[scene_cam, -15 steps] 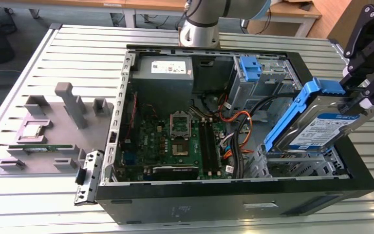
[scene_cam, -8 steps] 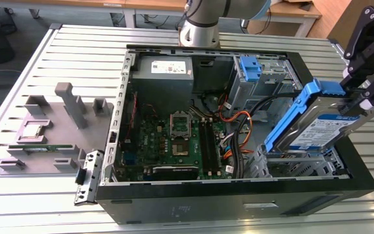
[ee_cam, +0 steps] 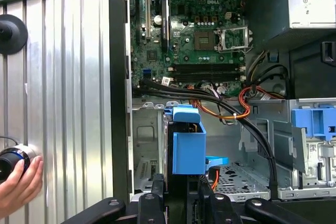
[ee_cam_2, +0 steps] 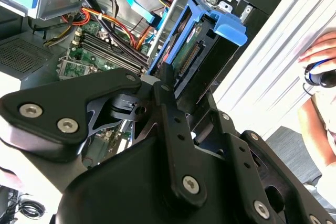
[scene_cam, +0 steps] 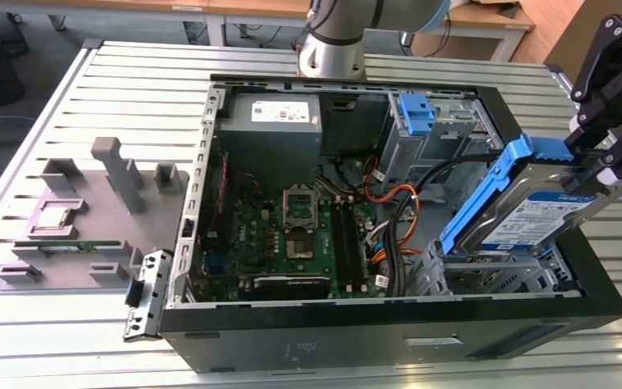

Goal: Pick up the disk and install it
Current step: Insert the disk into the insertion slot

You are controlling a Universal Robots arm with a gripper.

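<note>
The disk (scene_cam: 527, 212) is a silver-grey drive with a white-and-blue label in blue carrier rails. It hangs tilted above the metal drive bay (scene_cam: 497, 277) at the front corner of the open computer case (scene_cam: 398, 340), on the exterior view's right. My black gripper (scene_cam: 601, 172) is shut on the disk's raised end. In the first wrist view the disk (ee_cam: 187, 148) stands edge-on over the bay (ee_cam: 147, 145), with my fingers (ee_cam: 157, 195) clamped on either side of it. The second wrist view shows the disk (ee_cam_2: 197, 38) beyond the gripper linkage (ee_cam_2: 165, 95).
The case holds a green motherboard (scene_cam: 300, 235), a power supply (scene_cam: 273, 113), orange and black cables (scene_cam: 398, 203) beside the bay, and a blue bracket (scene_cam: 414, 112) in the far bay. A grey fixture (scene_cam: 84, 219) with a square chip (scene_cam: 57, 217) lies at the exterior view's left. A person's hand (ee_cam: 18, 184) rests beside the case.
</note>
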